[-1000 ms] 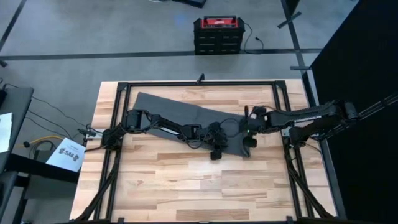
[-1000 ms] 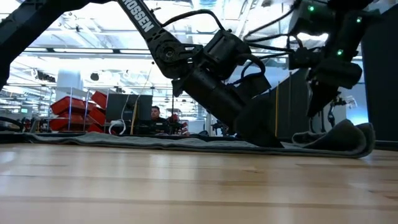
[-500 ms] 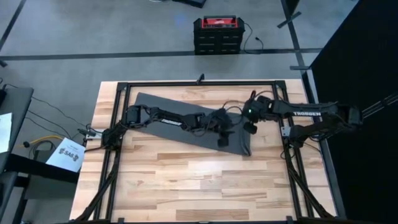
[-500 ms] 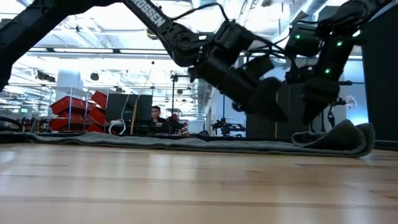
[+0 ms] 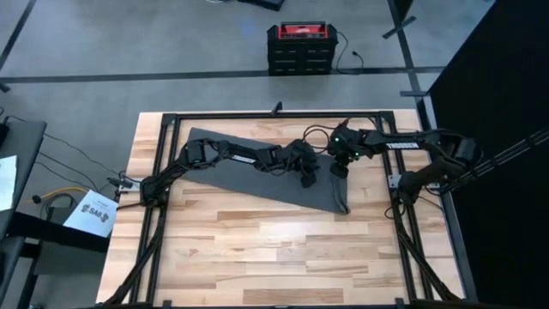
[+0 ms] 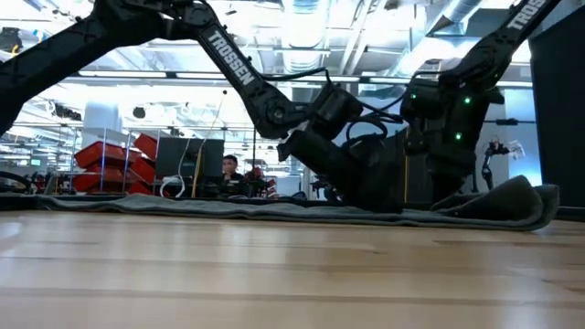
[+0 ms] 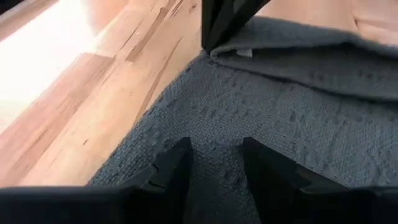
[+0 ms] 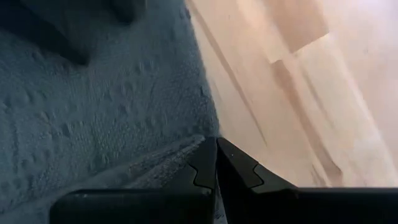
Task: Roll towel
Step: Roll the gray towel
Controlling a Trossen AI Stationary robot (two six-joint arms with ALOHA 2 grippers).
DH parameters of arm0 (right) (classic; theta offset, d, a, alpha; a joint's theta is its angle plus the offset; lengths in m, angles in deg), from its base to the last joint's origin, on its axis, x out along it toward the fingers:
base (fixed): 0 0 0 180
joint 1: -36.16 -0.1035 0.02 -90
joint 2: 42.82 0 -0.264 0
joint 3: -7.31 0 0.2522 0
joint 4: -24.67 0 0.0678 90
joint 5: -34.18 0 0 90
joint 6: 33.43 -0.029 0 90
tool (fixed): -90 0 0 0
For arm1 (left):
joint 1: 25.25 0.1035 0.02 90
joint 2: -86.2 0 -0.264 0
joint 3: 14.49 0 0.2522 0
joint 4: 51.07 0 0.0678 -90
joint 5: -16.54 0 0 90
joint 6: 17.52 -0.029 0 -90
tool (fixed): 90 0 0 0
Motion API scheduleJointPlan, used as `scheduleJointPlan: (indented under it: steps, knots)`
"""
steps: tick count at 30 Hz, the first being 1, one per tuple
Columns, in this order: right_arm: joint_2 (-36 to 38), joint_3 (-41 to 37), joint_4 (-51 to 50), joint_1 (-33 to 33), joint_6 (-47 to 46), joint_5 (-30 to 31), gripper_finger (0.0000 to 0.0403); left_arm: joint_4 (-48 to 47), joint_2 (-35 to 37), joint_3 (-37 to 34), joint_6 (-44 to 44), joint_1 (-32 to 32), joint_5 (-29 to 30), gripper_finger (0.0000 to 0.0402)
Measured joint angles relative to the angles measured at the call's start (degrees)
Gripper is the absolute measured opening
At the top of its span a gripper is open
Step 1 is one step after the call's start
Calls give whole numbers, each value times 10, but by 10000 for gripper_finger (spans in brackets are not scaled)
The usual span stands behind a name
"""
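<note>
Your two arms are matte black, built of slim box-section links joined by bulkier round joints. White capital lettering reading TROSSEN runs along a link of the left arm (image 6: 228,59), and the same white word marks the right arm (image 5: 396,146). Loose black cables loop from link to link near both wrists. Small green lights glow on the right arm's wrist housing. The left gripper (image 7: 214,168) ends in two flat black fingers with stepped, notched inner edges; the right gripper (image 8: 216,163) shows matching black fingers with angular tips.
</note>
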Motion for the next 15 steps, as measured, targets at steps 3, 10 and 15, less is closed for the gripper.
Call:
scheduleJointPlan:
  steps: [3,10,15]
  knots:
    - [-8,2,1,4,0,5,0,-9,1,0,-4,1,0,134]
    - [11,2,-12,16,-6,27,0,-15,1,0,-4,1,0,133]
    - [23,1,-21,26,-9,28,0,-15,1,-1,-3,1,0,134]
